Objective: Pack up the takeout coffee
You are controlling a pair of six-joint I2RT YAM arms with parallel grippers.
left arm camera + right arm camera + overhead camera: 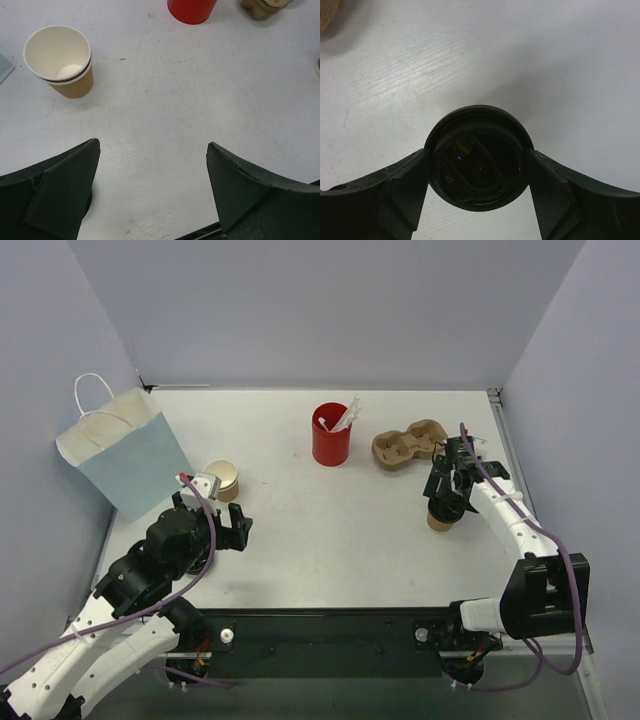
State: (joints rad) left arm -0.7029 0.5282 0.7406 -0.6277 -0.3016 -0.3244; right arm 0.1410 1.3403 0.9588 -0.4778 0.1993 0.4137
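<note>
The takeout coffee (438, 521), a small brown cup with a black lid (479, 157), is above the table at the right. My right gripper (443, 502) holds it. In the right wrist view the right gripper (479, 155) has both fingers pressed against the sides of the lid. My left gripper (215, 515) is open and empty above bare table at the front left, with its fingers (65, 185) spread wide. The light-blue paper bag (125, 450) with white handles stands at the far left.
A lidless paper cup (222, 479) with a cream inside (60, 60) stands beside the bag. A red cup (331, 435) with white stirrers is at the back centre. A brown pulp cup carrier (408, 445) lies just right of it, behind the right gripper.
</note>
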